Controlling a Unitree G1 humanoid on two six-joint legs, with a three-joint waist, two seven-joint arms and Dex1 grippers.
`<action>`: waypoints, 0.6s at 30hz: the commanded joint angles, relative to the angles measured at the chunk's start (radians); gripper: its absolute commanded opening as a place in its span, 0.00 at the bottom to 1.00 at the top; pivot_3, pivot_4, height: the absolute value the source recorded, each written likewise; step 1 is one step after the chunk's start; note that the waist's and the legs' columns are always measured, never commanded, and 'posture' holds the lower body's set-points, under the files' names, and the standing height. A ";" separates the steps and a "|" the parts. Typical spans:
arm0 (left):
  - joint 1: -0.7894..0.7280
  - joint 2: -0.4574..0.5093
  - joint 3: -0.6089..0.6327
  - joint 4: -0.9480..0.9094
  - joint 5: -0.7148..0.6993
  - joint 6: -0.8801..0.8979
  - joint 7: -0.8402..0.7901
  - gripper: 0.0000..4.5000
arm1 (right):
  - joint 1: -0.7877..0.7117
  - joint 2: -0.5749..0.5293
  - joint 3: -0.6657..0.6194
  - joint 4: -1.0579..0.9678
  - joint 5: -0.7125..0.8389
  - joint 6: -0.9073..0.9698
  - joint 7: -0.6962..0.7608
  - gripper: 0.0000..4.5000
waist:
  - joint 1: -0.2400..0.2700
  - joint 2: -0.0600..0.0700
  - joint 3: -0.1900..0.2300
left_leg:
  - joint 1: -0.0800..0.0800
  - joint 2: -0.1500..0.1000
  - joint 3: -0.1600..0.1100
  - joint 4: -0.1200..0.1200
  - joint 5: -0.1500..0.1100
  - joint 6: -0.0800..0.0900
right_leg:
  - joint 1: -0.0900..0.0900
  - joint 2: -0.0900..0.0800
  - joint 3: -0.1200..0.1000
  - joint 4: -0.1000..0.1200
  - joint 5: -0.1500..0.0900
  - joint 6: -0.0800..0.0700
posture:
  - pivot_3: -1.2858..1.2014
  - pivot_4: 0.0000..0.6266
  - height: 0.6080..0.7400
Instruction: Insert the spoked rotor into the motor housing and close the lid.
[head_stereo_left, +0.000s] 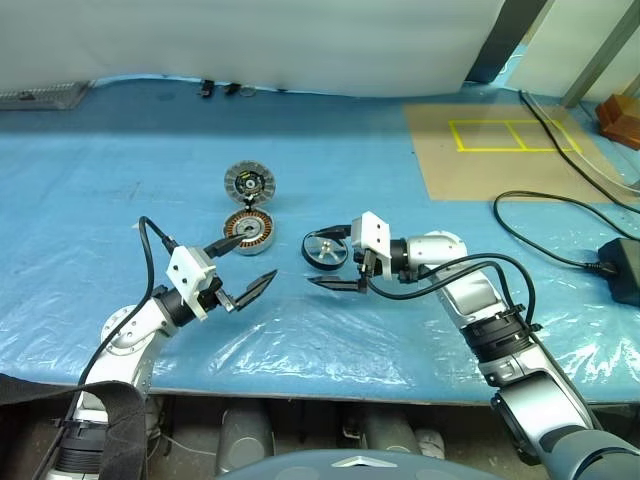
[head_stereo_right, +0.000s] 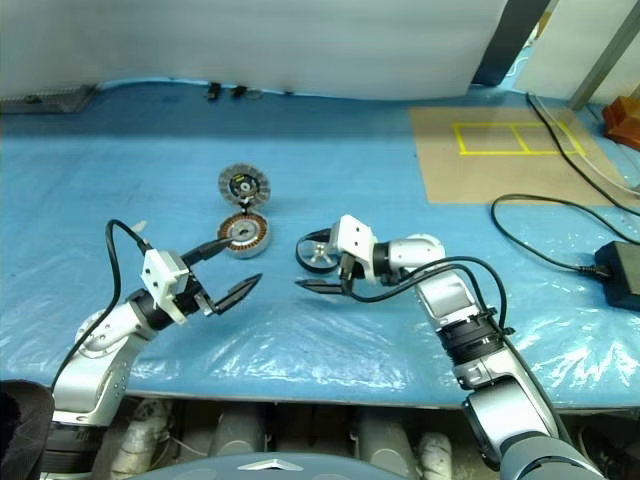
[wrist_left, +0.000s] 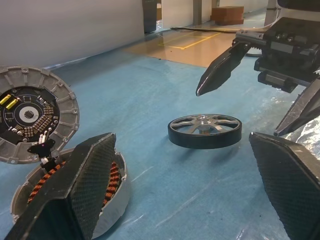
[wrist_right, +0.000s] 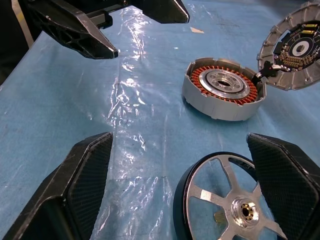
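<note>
My right gripper (head_stereo_left: 333, 260) hangs spread with the spoked rotor (head_stereo_left: 324, 249) lying flat on the table below its jaws, ungripped, ready to close on, while my left gripper (head_stereo_left: 245, 263), jaws apart and empty, waits just short of the motor housing (head_stereo_left: 249, 232) and its propped lid (head_stereo_left: 249, 183).

No legible text, label, brand or number on any item; only sign present: yellow taped rectangle outline (head_stereo_left: 513, 136) on the brown floor panel (head_stereo_left: 480, 170).
</note>
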 joint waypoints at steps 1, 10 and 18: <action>0.000 0.001 0.008 -0.015 -0.004 -0.013 0.004 1.00 | -0.023 0.002 -0.006 -0.023 0.003 -0.018 0.004 1.00 | 0.000 0.000 0.000 | 0.000 0.000 0.000 0.000 0.000 0.000 | 0.000 0.000 0.000 0.000 0.000 0.000 | 0.52 0.24 1.00; 0.007 -0.002 0.003 -0.027 0.001 -0.011 0.011 1.00 | -0.019 0.004 -0.004 -0.026 0.003 -0.018 0.003 1.00 | 0.000 0.000 0.000 | 0.000 0.000 0.000 0.000 0.000 0.000 | 0.000 0.000 0.000 0.000 0.000 0.000 | 0.52 0.24 1.00; 0.041 0.001 0.024 -0.053 -0.003 -0.005 0.039 1.00 | -0.101 0.060 0.019 0.021 -0.023 -0.041 -0.011 1.00 | -0.004 0.000 0.000 | 0.000 0.000 0.000 0.000 0.000 0.000 | 0.000 0.000 0.000 0.000 0.000 0.000 | 0.52 0.24 1.00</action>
